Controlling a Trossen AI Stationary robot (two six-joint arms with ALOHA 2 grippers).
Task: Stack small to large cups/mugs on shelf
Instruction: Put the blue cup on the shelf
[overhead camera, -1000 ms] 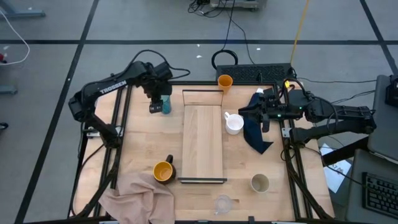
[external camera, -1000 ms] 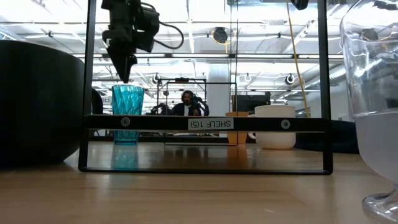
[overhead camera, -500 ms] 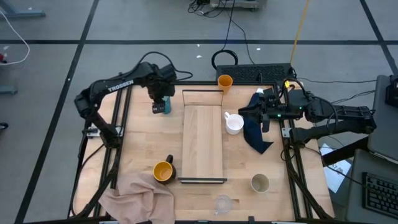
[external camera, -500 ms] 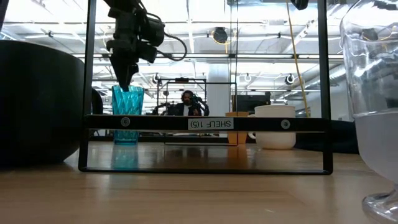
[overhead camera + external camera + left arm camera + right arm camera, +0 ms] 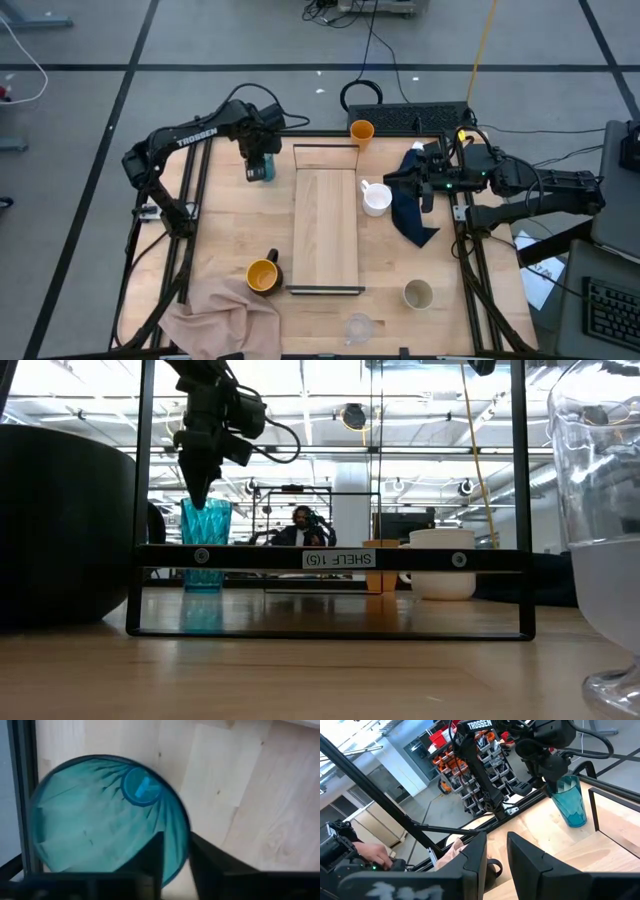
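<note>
Teal tumbler (image 5: pixel 265 172) mostly hidden under left tool (image 5: pixel 259 163); base blurred.

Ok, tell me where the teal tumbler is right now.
In the high view the teal tumbler stands upright on the table's far left, just left of the shelf, with the left gripper at its rim.

Your high camera looks straight down on the whole desk (image 5: pixel 220 230), both arms included. The low one sits at desk height, close behind the shelf (image 5: pixel 330 559) rail, facing level into the room. Your left wrist camera peers down from just above into the teal tumbler (image 5: pixel 107 815). The right wrist camera looks across the desk from farther off; it shares that tumbler with the other three views.
</note>
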